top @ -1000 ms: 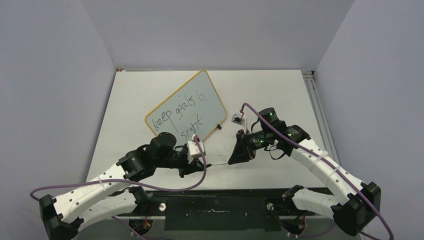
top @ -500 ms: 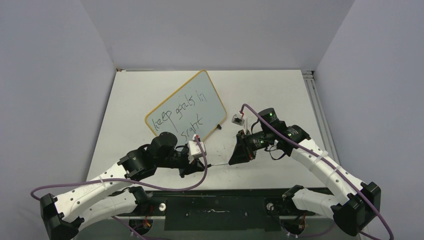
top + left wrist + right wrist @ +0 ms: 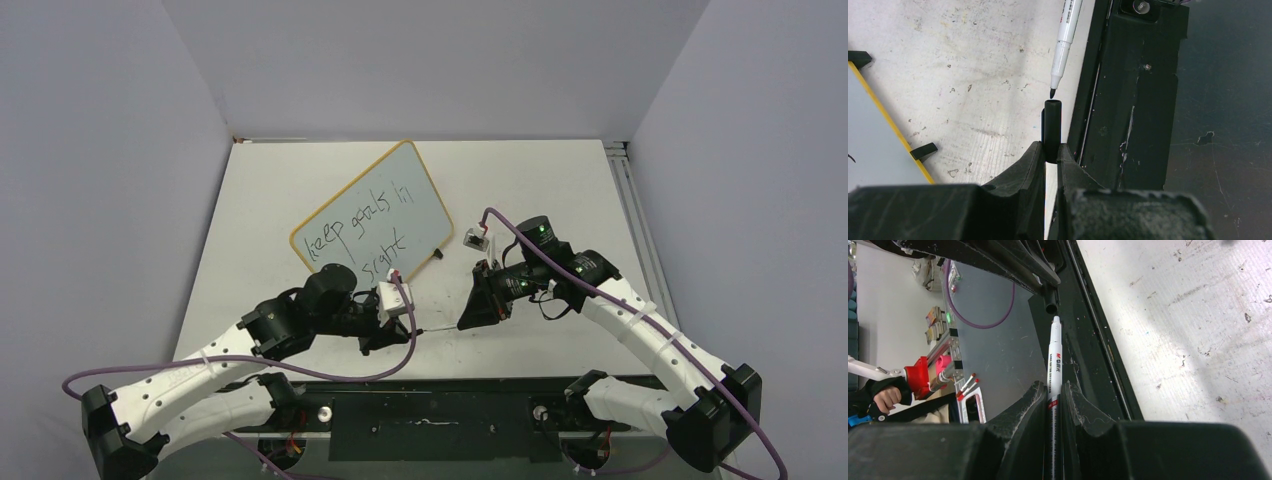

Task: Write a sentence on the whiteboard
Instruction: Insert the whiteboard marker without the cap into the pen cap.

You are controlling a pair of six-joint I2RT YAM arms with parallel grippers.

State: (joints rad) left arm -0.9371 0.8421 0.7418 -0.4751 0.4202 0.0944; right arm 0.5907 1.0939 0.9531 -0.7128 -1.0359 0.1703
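Fingers (image 3: 1030, 165) of the left gripper (image 3: 1050, 150) pinch a black cap (image 3: 1052, 125); the right gripper (image 3: 1054, 390) clamps the marker (image 3: 1054, 355), its tip just short of the cap's mouth. Recapping is the step in hand (the sentence (image 3: 360, 228) looks complete on the whiteboard (image 3: 425, 185), farther up the table), and it calls for a straight push together. Only the top view shows the writing.

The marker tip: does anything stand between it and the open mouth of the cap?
Nothing visible does. The marker, held in the right gripper, points its tip straight at the cap, which the left gripper holds. Only a small bare gap separates them.
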